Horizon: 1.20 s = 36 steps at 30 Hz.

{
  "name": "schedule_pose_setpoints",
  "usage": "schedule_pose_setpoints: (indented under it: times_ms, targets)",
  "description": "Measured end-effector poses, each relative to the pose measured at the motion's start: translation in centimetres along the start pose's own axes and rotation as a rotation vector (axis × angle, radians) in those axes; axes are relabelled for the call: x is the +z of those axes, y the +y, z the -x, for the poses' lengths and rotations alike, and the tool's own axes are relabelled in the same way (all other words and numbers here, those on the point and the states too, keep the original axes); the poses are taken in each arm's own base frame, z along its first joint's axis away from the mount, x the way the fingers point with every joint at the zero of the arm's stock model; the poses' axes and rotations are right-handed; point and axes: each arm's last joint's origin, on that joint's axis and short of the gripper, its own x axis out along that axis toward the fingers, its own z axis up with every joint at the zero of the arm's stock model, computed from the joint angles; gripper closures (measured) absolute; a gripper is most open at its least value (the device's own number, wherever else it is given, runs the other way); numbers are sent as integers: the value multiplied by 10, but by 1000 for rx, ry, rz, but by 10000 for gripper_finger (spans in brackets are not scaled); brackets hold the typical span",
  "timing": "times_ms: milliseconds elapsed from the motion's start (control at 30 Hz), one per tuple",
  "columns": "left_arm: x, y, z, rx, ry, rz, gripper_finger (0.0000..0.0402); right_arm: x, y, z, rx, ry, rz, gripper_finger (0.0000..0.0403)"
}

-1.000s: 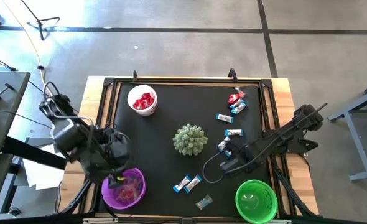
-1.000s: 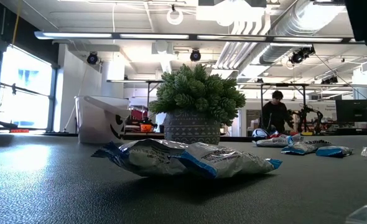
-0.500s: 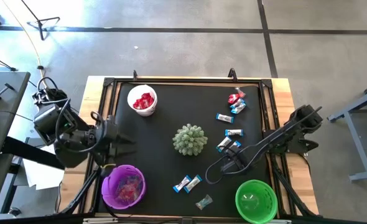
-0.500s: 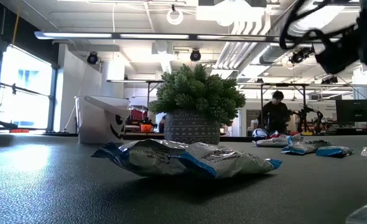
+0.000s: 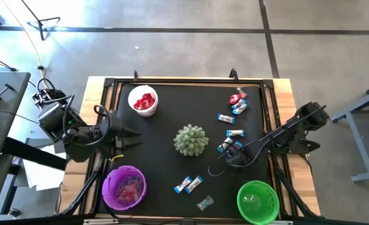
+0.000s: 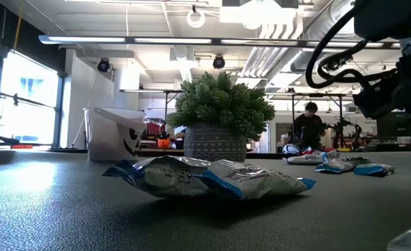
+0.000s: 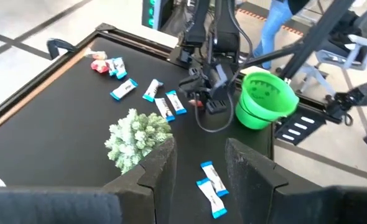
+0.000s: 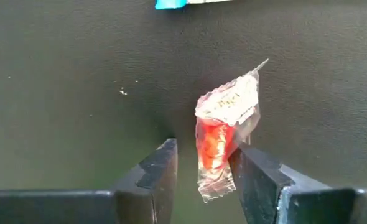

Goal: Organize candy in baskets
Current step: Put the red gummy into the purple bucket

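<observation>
The high camera looks straight down on the whole bench (image 5: 141, 156) and both arms. The low camera sits at mat level, facing across the bench into the room, very close to two blue wrappers (image 6: 205, 178) with the plant (image 6: 219, 115) behind them. The left wrist camera looks across the bench at the plant (image 7: 137, 137) and green basket (image 7: 264, 99), both also seen from above. The right wrist camera points down, very near a red sweet (image 8: 224, 134) on the mat.
</observation>
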Motion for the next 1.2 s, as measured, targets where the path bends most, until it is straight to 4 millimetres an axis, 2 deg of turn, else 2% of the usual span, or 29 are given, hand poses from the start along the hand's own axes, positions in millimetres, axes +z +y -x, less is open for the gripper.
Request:
schedule_pose_setpoints:
  times_ms: [133, 333, 467, 567, 733, 900, 1033, 1200]
  targets:
    - [1, 2, -2, 18, -11, 6, 275, 0, 2, 2, 13, -6, 6, 290]
    - [1, 0, -1, 13, -8, 36, 275, 1, 5, 11, 49, -61, 1, 390]
    - [-5, -6, -1, -49, 56, 57, 275, 1, 9, 23, 94, -81, -15, 384]
    - [-12, -14, 0, -102, 122, 71, 275, 1, 18, 42, 166, -129, -7, 395]
    - [-28, -26, 4, -115, 200, 76, 275, 2, 44, 90, 314, -306, 71, 396]
    - [-43, -26, 0, 31, 202, 5, 275, 7, 67, 153, 435, -597, 173, 400]
    - [-45, -26, -7, 166, 73, -133, 275, 10, 77, 202, 504, -835, 212, 401]
    - [-39, -36, -17, 313, -185, -324, 275, 10, 94, 256, 649, -1136, 305, 402]
